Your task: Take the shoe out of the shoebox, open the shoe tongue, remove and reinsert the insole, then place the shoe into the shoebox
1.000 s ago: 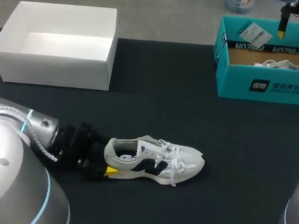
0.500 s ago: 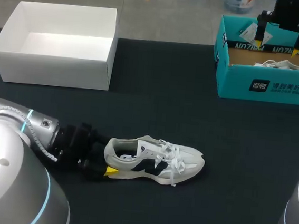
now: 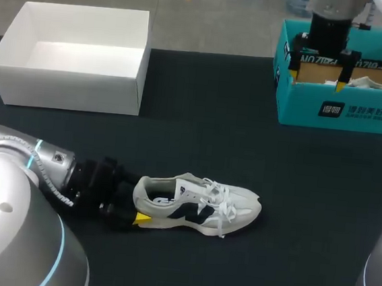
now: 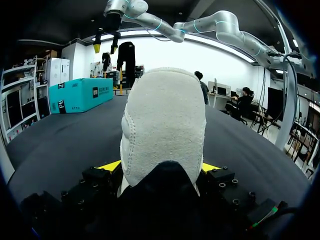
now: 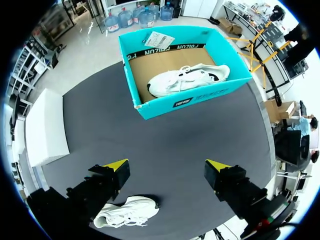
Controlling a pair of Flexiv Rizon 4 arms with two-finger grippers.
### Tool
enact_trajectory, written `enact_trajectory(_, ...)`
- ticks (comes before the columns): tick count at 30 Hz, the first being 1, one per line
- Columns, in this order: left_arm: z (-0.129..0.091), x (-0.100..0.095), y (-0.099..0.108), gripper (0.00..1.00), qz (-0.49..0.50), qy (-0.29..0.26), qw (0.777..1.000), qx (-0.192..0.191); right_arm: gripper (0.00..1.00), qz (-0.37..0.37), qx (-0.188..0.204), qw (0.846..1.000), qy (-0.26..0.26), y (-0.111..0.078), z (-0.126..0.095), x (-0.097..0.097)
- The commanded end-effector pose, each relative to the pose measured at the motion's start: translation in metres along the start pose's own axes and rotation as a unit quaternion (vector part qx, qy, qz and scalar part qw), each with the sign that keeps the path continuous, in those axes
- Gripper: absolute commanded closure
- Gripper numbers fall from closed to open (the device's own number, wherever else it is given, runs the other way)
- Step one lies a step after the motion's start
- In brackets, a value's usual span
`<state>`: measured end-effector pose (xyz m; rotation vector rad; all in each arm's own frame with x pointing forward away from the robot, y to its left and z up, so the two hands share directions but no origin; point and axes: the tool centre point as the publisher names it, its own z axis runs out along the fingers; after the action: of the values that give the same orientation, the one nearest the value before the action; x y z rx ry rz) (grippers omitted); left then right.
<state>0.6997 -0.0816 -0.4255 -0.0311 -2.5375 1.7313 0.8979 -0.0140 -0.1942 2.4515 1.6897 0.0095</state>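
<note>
A white shoe with dark side marks lies on its sole on the black table, toe pointing right. My left gripper is at its heel. In the left wrist view the heel fills the gap of the left gripper, and both yellow tips press against it. My right gripper hangs open and empty high over the teal shoebox. From the right wrist view the right gripper looks down on the shoebox and the shoe on the table.
A second white shoe lies inside the teal shoebox with a paper tag on the box's back rim. An open white box stands at the back left. Bare black tabletop lies between the boxes and the shoe.
My right arm has swung left and lower from the back right corner, and now hangs over the shoebox's left part. The left arm and the shoe have not moved.
</note>
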Motion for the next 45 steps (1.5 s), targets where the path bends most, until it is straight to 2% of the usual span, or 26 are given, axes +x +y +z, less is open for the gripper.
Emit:
enact_trajectory(1, 0.002, 0.002, 0.003, 1.00, 0.000, -0.001, 1.000, 0.000, 0.00, -0.001, -0.006, 1.000, 0.001, -0.017, 0.011, 0.020)
enact_trajectory(10, 0.002, 0.002, 0.003, 1.00, 0.000, -0.001, 1.000, 0.000, 0.00, -0.018, -0.004, 1.000, 0.013, -0.058, 0.022, 0.067)
enact_trajectory(21, 0.002, 0.002, 0.003, 1.00, 0.000, -0.001, 1.000, 0.000, 0.00, 0.006, -0.004, 0.999, 0.047, -0.113, 0.028, 0.101)
enact_trajectory(26, 0.002, 0.002, 0.003, 1.00, 0.000, -0.001, 1.000, 0.000, 0.00, 0.017, 0.002, 0.998, 0.063, -0.131, 0.031, 0.111)
enact_trajectory(31, 0.002, 0.002, 0.003, 1.00, 0.000, -0.001, 1.000, 0.000, 0.00, 0.015, 0.005, 0.997, 0.075, -0.139, 0.035, 0.125)
enact_trajectory(45, 0.002, 0.002, 0.003, 1.00, 0.000, -0.001, 1.000, 0.000, 0.00, 0.015, 0.005, 0.997, 0.075, -0.139, 0.035, 0.125)
